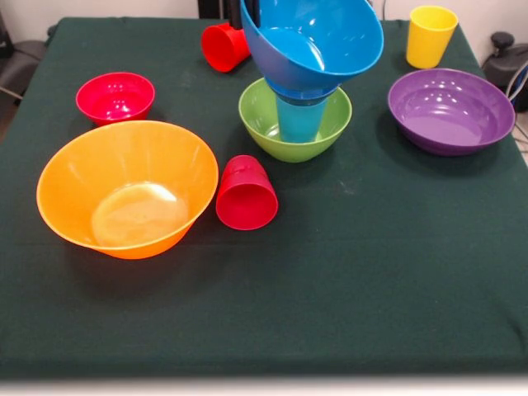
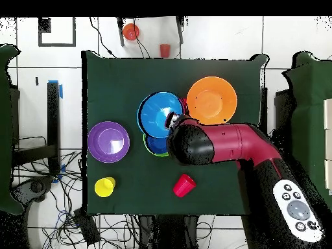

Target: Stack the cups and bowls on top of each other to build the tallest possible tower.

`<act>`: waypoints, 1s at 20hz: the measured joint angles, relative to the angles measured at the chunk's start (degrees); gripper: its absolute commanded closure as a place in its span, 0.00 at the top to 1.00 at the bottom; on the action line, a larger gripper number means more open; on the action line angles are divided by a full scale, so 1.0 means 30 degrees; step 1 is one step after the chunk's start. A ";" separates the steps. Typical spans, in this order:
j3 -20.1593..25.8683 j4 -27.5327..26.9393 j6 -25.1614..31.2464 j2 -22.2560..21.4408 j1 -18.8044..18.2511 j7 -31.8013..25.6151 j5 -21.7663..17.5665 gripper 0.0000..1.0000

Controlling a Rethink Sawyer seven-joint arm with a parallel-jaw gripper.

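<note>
My gripper [image 1: 250, 11] comes down at the top edge and is shut on the far rim of the medium blue bowl [image 1: 318, 37]. The bowl is tilted, and its base is over the small dark blue bowl on the light blue cup [image 1: 299, 120], which stands in the green bowl [image 1: 260, 115]. In the overhead view the gripper [image 2: 174, 120] is at the blue bowl's [image 2: 157, 111] rim. One red cup [image 1: 246, 195] lies on its side beside the huge orange bowl [image 1: 124, 188]. A second red cup [image 1: 223, 46] lies at the back. The yellow cup [image 1: 431, 35] stands upright. The small dark blue bowl is partly in sight under the medium blue bowl.
The small red bowl [image 1: 115, 96] sits at the left behind the orange bowl. The wide purple bowl [image 1: 450, 110] sits at the right. In the overhead view my red arm [image 2: 224, 144] covers the table's middle right. The purple bowl [image 2: 108, 141] and yellow cup [image 2: 104, 187] lie to the left.
</note>
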 measured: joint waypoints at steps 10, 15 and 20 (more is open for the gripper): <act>0.0065 -0.0057 0.0854 -0.0249 0.0040 0.0000 0.0293 0.00; 0.0069 -0.0214 0.1310 -0.0284 0.0129 0.0000 0.0408 0.00; 0.0072 -0.0485 0.1548 -0.0289 0.0234 0.0000 0.0562 0.00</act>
